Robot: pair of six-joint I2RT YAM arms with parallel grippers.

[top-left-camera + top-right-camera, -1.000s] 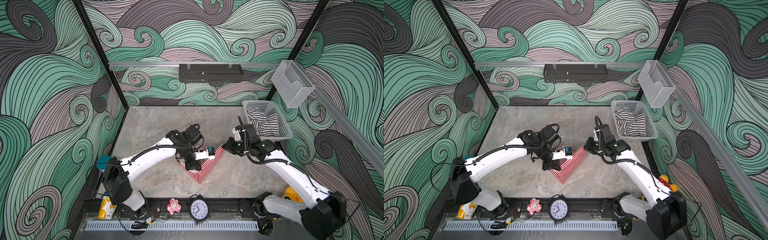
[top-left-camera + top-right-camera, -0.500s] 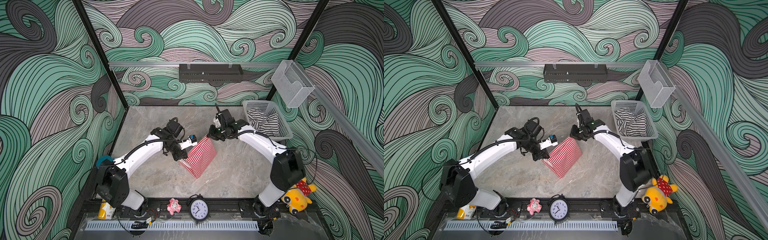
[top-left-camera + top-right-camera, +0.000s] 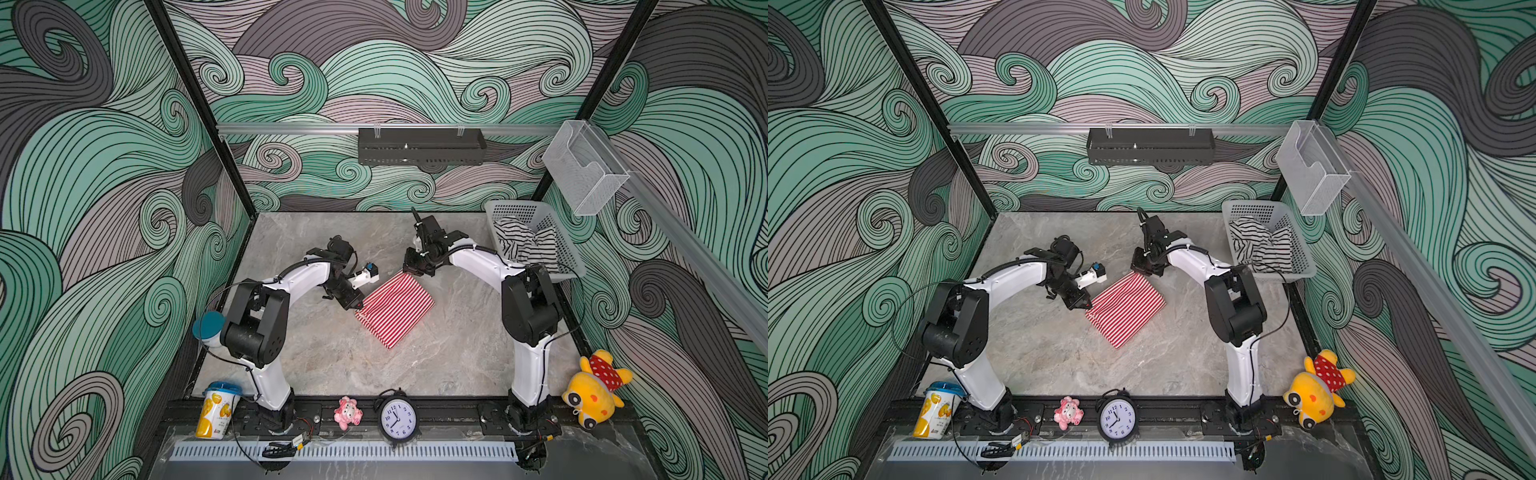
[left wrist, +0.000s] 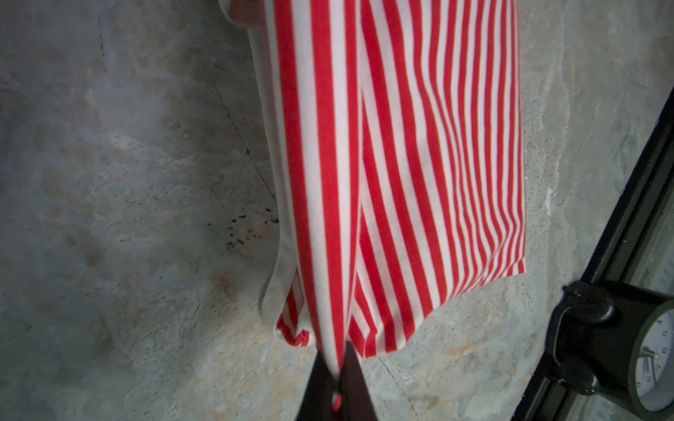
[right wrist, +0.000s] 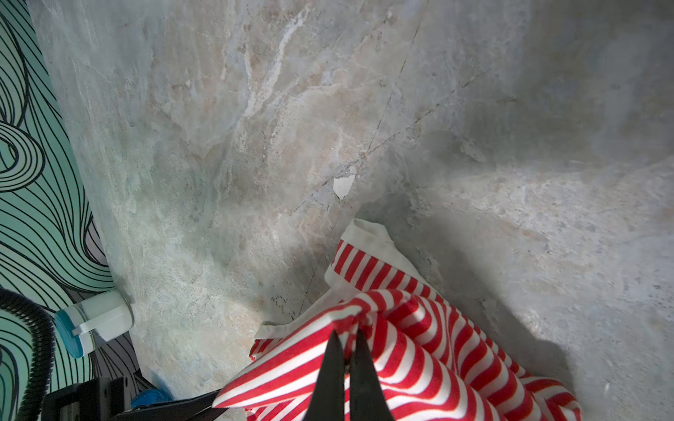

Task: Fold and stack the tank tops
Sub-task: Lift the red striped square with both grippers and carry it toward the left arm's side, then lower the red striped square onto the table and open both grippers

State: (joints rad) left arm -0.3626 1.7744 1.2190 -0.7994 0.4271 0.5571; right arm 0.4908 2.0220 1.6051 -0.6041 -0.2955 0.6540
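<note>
At the centre of a top view, I have the red-and-white tank top (image 3: pixel 395 309) pinched at two corners over the marble table (image 3: pixel 457 357). The left claw (image 3: pixel 357 305) is clamped tight on the cloth's left corner and the right claw (image 3: pixel 412 273) is clamped tight on its upper corner. Both wrist views show a pleat of striped knit squeezed between the black fingertips. The shirt reads as a compact, already doubled rectangle; whether its lower edge rests on the table or hangs just clear, I cannot tell. I judge the folding of this first top to be the step in hand, and close to done. The black-and-white tank top (image 3: pixel 524 245) lies crumpled in the white basket (image 3: pixel 521 211) at the upper right of the frame, not yet fetched. The next move, as I read it, calls for both claws to travel together, lay the held edge down square and release only once the layers line up. Uneven motion could skew the soft knit.
</note>
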